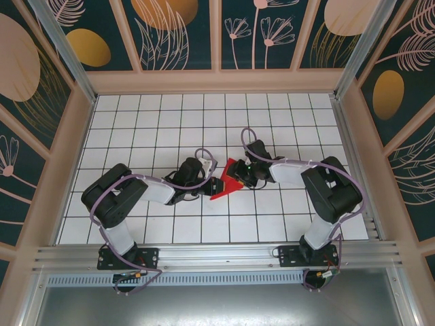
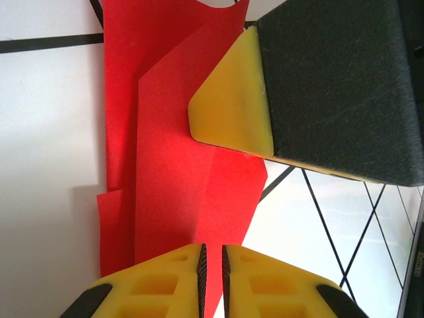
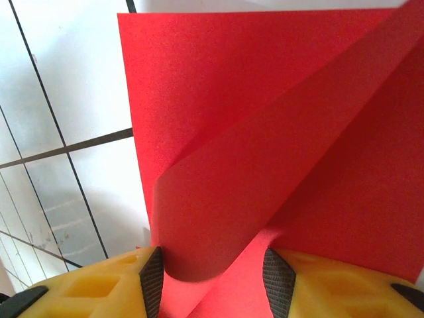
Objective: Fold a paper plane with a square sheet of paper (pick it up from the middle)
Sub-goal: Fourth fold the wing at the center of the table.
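The square sheet of paper point(image 1: 232, 179) is bright red and partly folded, and it lies between my two grippers on the middle tiles. My left gripper point(image 1: 218, 185) meets it from the left. In the left wrist view the jaws point(image 2: 212, 265) are nearly together, and the paper point(image 2: 172, 165) with its creases runs down into the narrow slit. My right gripper point(image 1: 246, 172) is open at it from the right, and a curled flap of the paper point(image 3: 265, 132) fills the wide gap between its pads point(image 3: 151, 278). One right finger point(image 2: 232, 99) lies on top of the paper.
The white gridded table point(image 1: 170, 129) is fenced by tall dark floral walls with tan frames point(image 1: 217, 81) on three sides. A metal rail point(image 1: 217, 255) runs along the near edge by the arm bases. Both arms reach inward and almost meet at the middle.
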`<state>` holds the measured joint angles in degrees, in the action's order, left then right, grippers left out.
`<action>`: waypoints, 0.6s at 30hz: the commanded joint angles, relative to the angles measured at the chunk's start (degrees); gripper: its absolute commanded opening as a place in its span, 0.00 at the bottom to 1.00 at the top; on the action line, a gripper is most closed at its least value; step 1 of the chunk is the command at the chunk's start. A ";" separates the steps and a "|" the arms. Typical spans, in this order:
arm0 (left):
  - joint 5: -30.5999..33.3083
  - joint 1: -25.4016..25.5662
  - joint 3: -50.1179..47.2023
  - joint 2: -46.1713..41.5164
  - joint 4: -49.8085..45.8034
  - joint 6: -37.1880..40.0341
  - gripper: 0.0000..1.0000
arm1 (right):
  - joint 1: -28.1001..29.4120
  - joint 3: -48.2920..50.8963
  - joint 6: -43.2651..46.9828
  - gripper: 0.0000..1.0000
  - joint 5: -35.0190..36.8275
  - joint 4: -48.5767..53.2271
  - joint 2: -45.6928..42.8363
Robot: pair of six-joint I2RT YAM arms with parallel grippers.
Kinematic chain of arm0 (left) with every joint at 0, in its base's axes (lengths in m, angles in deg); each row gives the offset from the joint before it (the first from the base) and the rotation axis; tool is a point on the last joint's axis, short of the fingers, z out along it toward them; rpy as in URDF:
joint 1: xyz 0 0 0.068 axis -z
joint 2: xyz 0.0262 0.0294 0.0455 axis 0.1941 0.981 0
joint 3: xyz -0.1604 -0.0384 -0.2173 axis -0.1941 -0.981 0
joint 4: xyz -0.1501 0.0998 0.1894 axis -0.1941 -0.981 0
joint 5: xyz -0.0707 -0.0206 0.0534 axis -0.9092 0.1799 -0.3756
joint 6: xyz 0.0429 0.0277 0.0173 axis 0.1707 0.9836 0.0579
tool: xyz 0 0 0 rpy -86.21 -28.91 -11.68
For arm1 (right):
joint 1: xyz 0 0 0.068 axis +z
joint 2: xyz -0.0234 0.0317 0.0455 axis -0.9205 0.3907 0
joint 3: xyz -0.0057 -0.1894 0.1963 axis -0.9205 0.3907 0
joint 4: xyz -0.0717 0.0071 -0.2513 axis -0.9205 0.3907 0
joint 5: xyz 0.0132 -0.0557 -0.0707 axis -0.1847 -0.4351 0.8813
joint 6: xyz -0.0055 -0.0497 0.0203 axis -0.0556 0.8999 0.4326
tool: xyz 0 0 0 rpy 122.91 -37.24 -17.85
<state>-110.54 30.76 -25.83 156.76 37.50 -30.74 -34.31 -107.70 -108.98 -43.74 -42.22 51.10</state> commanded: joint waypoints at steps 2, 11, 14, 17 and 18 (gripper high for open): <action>1.70 0.23 1.30 1.37 -1.75 0.73 0.17 | 1.00 2.28 -0.09 0.50 7.83 9.87 7.20; 2.50 0.23 1.54 2.08 -2.72 1.12 0.15 | 1.31 2.42 -0.27 0.53 7.77 9.11 6.80; 2.32 0.23 1.51 2.17 -2.70 1.08 0.14 | 1.26 2.28 -0.46 0.54 7.86 9.40 6.98; 2.56 0.22 1.54 2.23 -2.74 1.19 0.14 | 1.32 1.85 -0.67 0.52 8.27 10.18 7.77; 2.50 0.23 1.54 2.26 -2.78 1.10 0.14 | 1.28 1.67 -0.71 0.49 8.42 10.59 8.27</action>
<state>-108.81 30.76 -25.27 157.94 36.21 -30.72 -33.59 -109.21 -109.03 -42.41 -40.65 52.04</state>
